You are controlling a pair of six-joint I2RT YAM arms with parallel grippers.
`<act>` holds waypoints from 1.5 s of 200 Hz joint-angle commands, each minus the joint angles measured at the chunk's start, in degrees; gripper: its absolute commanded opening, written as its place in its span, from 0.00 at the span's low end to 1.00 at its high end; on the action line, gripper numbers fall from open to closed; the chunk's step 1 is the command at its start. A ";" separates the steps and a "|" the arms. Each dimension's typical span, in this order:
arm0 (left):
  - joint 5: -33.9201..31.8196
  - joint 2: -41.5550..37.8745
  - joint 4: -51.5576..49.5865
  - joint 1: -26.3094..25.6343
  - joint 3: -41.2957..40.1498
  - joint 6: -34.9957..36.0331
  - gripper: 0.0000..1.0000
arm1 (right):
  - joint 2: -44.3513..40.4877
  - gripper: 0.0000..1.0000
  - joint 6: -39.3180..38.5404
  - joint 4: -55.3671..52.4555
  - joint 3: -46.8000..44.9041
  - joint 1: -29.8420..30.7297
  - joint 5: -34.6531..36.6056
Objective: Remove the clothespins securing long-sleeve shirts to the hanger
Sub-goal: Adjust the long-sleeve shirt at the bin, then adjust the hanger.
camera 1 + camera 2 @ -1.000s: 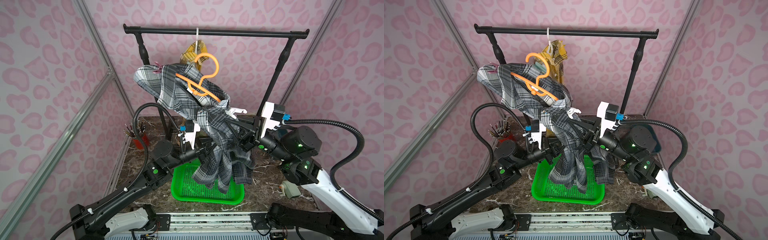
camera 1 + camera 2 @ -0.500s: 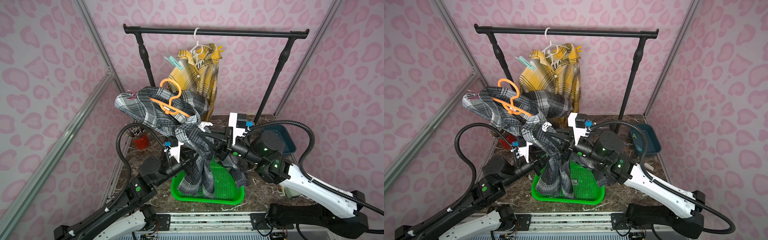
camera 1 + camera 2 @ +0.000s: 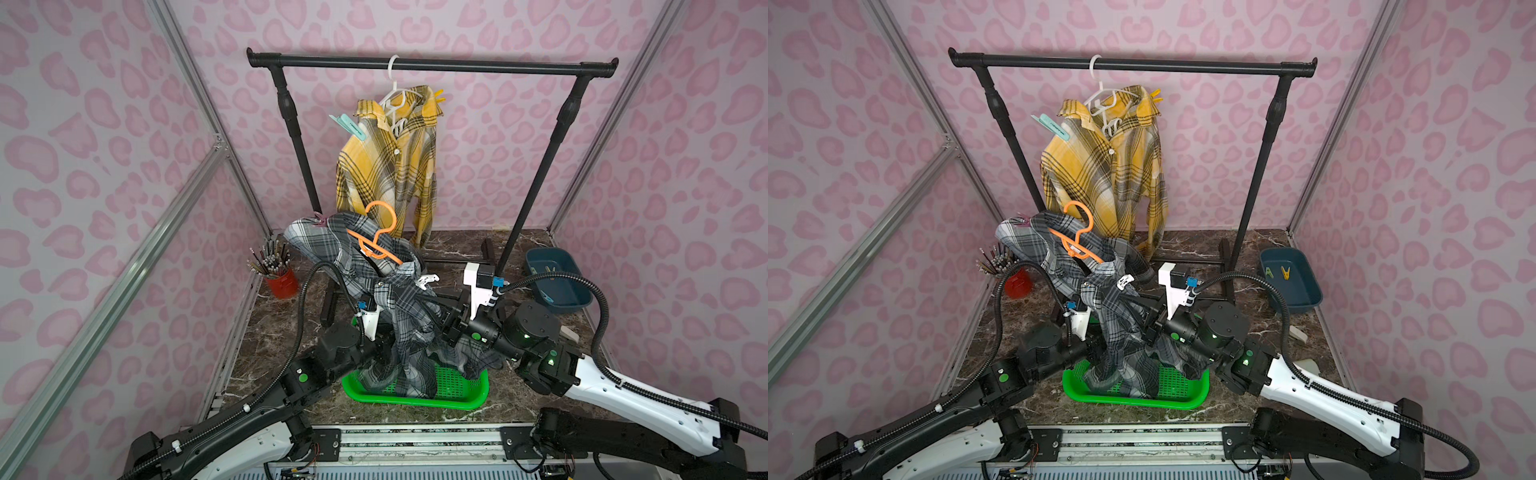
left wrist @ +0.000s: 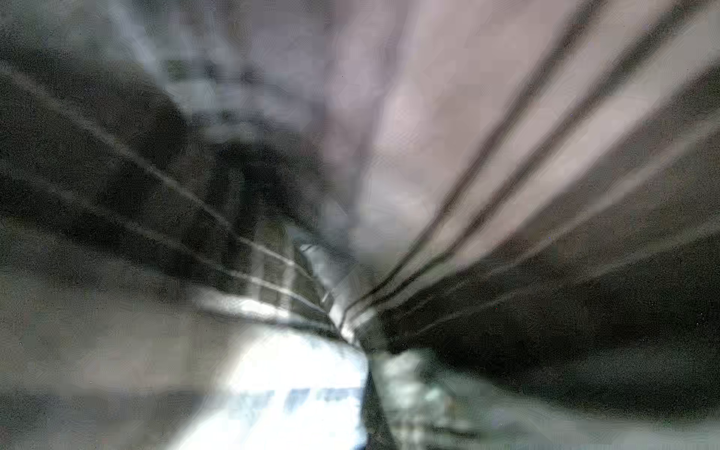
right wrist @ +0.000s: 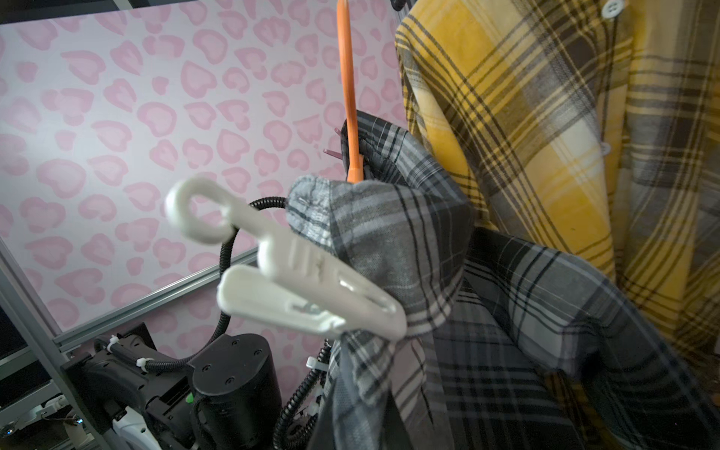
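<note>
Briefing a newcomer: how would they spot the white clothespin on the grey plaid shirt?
In front of the black garment rail, a black-grey-white plaid shirt droops from an orange plastic hanger into the green mesh basket. The white plastic clothespin grips its fabric at the hanger's lower end. It alone is white; the shirt's other clip, at the raised shoulder, is pinkish.

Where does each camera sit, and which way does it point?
Top views: a pair high in front, looking down and back at the rail, yellow shirt, grey shirt and green basket; left arm and right arm show.
Left wrist: on the left arm, pressed against the grey shirt, blurred; no robot part discernible.
Right wrist: on the right arm, facing the white clothespin on the grey shirt near the orange hanger; the left arm's black joints show.
Shared: both top views and the right wrist see that clothespin.
</note>
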 commanded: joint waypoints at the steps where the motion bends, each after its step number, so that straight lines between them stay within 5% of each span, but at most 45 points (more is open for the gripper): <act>1: -4.62 -2.87 -4.70 -0.03 0.07 -1.98 0.31 | -1.61 0.00 -2.68 -1.79 -0.88 -0.63 2.11; 26: -10.69 -10.68 -10.40 -0.03 0.40 -1.78 0.85 | -3.28 0.00 -1.58 -5.86 -3.37 -5.54 -5.26; 57: -16.58 -18.20 -15.93 -0.02 5.07 1.71 0.95 | -4.51 0.00 -2.33 -10.49 -5.63 -11.04 -13.60; 103: -14.99 -18.57 -16.62 0.06 13.29 6.61 0.93 | -4.51 0.00 -8.05 -15.65 -4.95 -14.91 -22.77; 131: -14.72 -11.19 -13.84 0.40 19.23 13.23 0.90 | -3.03 0.00 -13.61 -21.02 -2.74 -14.90 -21.97; 156: -7.96 -4.10 -13.87 3.54 26.41 15.01 0.72 | -1.88 0.00 -15.36 -21.20 -2.35 -14.88 -21.18; 226: 13.53 5.73 -10.75 19.52 28.49 10.20 0.72 | -0.74 0.00 -17.55 -22.54 -0.92 -14.86 -21.91; 300: 24.81 9.97 -10.18 20.62 29.01 10.87 0.71 | -0.02 0.00 -18.29 -22.88 -0.96 -14.79 -20.30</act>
